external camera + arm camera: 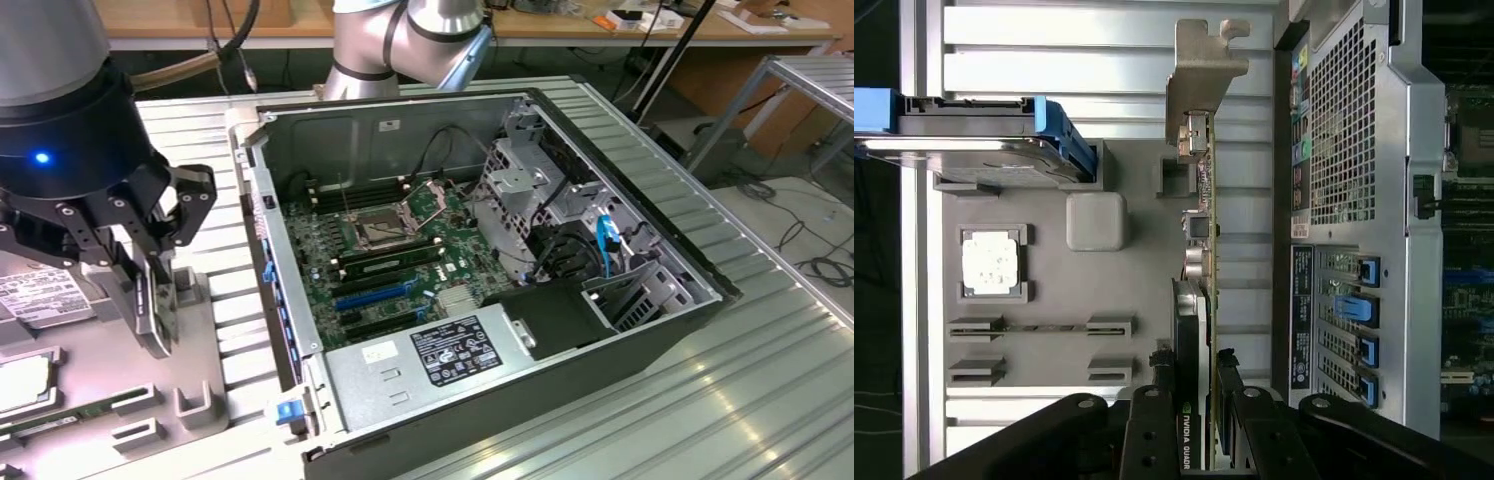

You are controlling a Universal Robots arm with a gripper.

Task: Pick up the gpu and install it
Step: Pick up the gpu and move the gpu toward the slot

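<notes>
Where the gpu [1199, 300] was: held clear above the grey parts tray [1054, 290], straight between the tips of the gripper [1194, 356], with its long axis running directly away from the wrist.
Gripper: black fingers [1154, 420] pinched the card's two flat faces at the end opposite the bracket [1204, 70].
Bracket: bent silver sheet metal with a hooked tab.
Card: thin dark board carrying a black heatsink block and small components on one face.
Tray: matt moulded plastic with shaped pockets.
Computer case [614, 380]: open, at the gripper's 3 o'clock in the exterior view, with the green motherboard [387, 250] and blue slots [374, 295] exposed.
Table [761, 400]: ribbed aluminium.
</notes>
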